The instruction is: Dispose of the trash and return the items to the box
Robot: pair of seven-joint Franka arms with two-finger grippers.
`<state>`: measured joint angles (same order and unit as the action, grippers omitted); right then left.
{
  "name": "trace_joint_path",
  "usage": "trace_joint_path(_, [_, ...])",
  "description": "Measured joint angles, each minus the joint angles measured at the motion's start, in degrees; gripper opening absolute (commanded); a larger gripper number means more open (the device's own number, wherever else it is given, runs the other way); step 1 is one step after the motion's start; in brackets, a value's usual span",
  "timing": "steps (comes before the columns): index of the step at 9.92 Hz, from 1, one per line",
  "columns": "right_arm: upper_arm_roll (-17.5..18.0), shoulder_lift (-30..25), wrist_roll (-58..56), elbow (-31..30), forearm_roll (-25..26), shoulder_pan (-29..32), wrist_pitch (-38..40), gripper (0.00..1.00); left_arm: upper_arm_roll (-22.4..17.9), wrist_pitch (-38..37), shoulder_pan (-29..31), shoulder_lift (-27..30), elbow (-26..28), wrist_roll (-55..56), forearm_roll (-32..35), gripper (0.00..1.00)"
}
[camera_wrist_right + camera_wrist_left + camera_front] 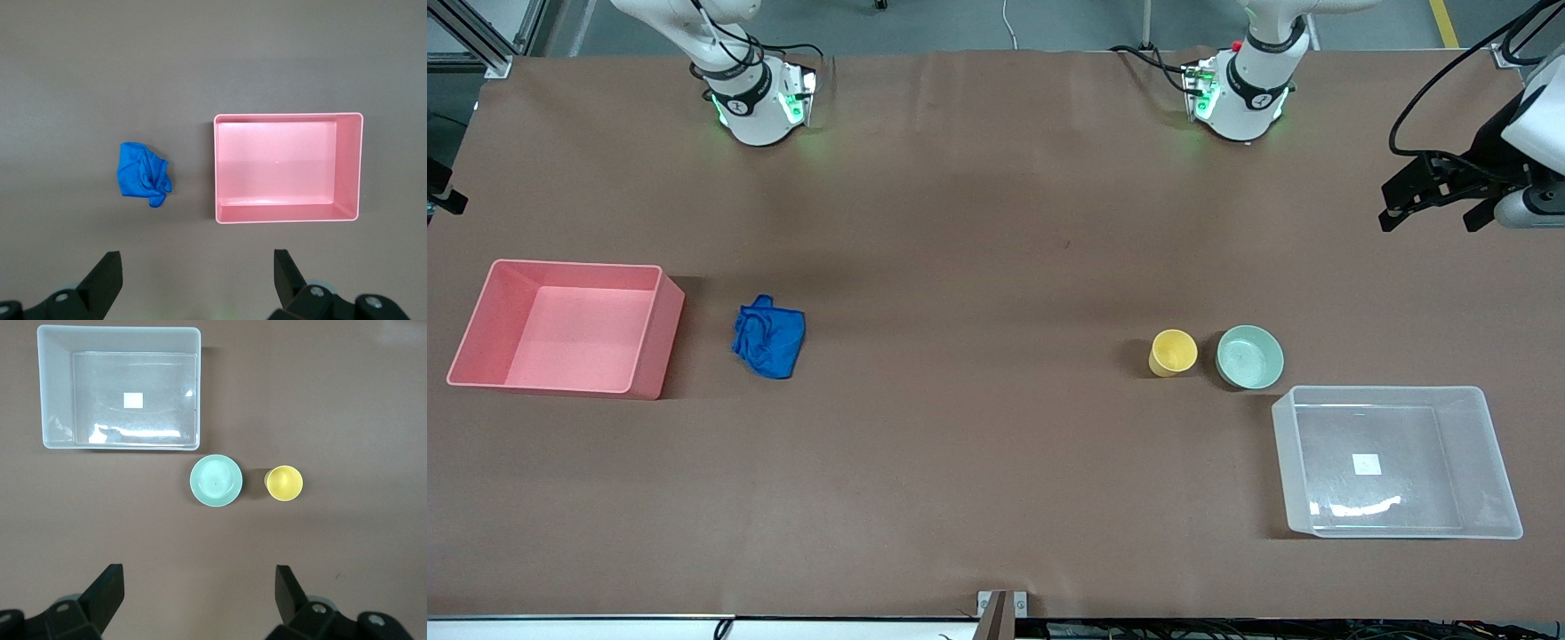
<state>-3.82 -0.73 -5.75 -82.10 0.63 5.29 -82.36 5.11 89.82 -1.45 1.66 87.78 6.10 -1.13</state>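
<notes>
1. I am holding my left gripper (pixel 197 600) high over the left arm's end of the table, its fingers spread wide and gripping nothing.
2. I am holding my right gripper (pixel 193 283) just as wide and just as empty, high over the right arm's end of the table; the front view shows only a bit of it, at the left edge.
3. The blue cloth wad (pixel 769 336) is lying on the table just beside the pink bin (pixel 654 333), on the side of it that faces the middle of the table, apart from its wall.
4. The yellow cup (pixel 1172 352) and the green bowl (pixel 1249 356) are standing upright side by side, close but not touching, the bowl toward the left arm's end.
5. The clear box (pixel 1498 480) is sitting empty, nearer the front camera than the bowl, with the bowl just off its corner.
6. I am judging that nothing is done yet: the wad is out of the bin, and both items are out of the box.
7. The split is deciding the next move, I think: the wad lies under my right gripper's view, the cup and bowl under my left, so each arm is nearer its own work.
8. The wad has no clear long axis, so any closing direction should serve.
</notes>
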Motion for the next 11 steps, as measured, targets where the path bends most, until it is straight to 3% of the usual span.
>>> trace_joint_path(8, [0.55,0.34,0.07,-1.39,-0.02,-0.14,0.07,1.00,-0.08,0.42,0.03,-0.84,0.96,0.45,0.00,1.00])
trace_joint_path(11, [7.18,3.63,10.02,-10.04,0.68,-1.00,-9.80,1.00,-0.12,8.47,0.03,-1.20,10.29,0.39,0.00,0.98])
